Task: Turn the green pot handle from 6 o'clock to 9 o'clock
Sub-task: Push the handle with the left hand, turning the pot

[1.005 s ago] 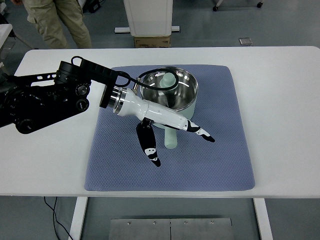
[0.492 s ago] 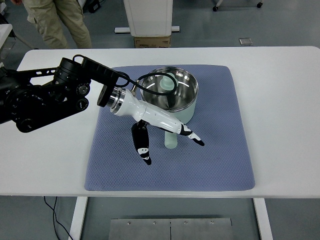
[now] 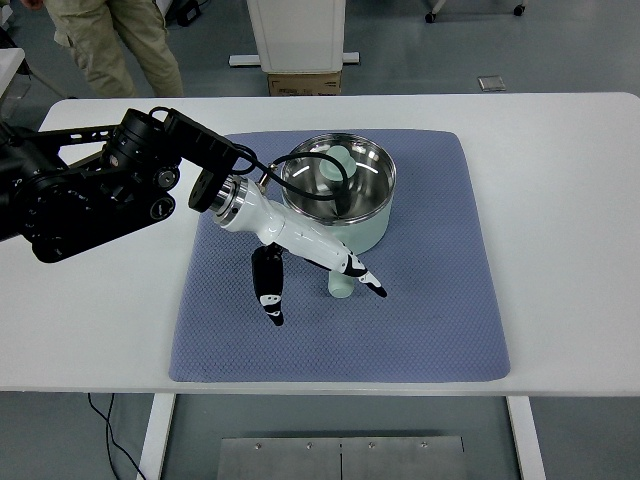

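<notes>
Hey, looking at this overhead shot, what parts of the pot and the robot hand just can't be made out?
- Pot handle: its upper stretch lies under the left robot hand, top view.
- Contact: whether the fingers touch the handle is unclear.
- Green pot: its front-left wall is hidden by the wrist.
- Right arm: outside the frame.

You can't see most of the pot handle (image 3: pixel 341 284): the left hand (image 3: pixel 305 250) lies across it, leaving only its rounded end. Whether the fingers (image 3: pixel 361 277) touch it is unclear. The person (image 3: pixel 110 45) is cut off by the top edge.
</notes>
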`<state>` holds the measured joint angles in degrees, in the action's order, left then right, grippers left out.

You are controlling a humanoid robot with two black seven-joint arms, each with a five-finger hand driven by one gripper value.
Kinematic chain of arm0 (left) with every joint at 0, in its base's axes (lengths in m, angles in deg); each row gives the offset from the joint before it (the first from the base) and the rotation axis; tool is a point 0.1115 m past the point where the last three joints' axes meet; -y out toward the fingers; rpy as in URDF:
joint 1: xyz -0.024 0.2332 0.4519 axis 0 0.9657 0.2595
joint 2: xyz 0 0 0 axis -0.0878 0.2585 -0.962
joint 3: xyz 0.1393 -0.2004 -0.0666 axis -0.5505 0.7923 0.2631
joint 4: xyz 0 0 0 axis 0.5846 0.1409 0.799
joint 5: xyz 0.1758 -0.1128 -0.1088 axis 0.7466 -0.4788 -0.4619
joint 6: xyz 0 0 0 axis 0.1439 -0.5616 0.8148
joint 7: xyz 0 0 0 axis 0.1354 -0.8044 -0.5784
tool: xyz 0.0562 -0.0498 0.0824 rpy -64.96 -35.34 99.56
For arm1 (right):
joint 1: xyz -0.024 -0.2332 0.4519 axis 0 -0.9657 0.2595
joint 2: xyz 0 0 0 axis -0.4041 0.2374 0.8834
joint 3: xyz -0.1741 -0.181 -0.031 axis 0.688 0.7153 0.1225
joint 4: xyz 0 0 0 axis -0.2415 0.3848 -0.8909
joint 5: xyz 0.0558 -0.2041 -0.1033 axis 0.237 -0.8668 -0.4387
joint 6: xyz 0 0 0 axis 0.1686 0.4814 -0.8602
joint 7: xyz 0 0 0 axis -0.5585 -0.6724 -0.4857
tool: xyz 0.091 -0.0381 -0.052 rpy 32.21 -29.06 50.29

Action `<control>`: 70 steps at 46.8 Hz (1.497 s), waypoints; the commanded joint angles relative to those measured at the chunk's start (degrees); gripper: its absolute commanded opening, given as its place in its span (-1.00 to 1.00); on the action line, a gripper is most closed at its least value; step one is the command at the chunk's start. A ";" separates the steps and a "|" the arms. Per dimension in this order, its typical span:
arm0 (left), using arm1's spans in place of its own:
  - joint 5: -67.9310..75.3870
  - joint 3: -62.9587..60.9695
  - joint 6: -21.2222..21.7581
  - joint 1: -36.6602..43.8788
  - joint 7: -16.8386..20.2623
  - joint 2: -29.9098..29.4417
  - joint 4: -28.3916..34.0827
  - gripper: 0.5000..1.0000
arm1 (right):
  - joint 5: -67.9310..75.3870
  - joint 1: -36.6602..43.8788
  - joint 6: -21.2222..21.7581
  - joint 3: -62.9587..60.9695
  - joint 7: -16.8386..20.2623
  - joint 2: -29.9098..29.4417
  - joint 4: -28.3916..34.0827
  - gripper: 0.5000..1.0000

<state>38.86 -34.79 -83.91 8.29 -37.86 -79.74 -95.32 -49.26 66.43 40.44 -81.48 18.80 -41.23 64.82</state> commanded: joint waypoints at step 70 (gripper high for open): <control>9.52 -8.81 0.02 -6.56 1.39 0.70 0.60 1.00 | 0.00 0.00 -0.01 0.00 0.00 0.00 0.00 1.00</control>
<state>47.87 -42.97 -83.88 2.00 -36.57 -79.09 -94.72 -49.26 66.43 40.42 -81.48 18.80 -41.23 64.82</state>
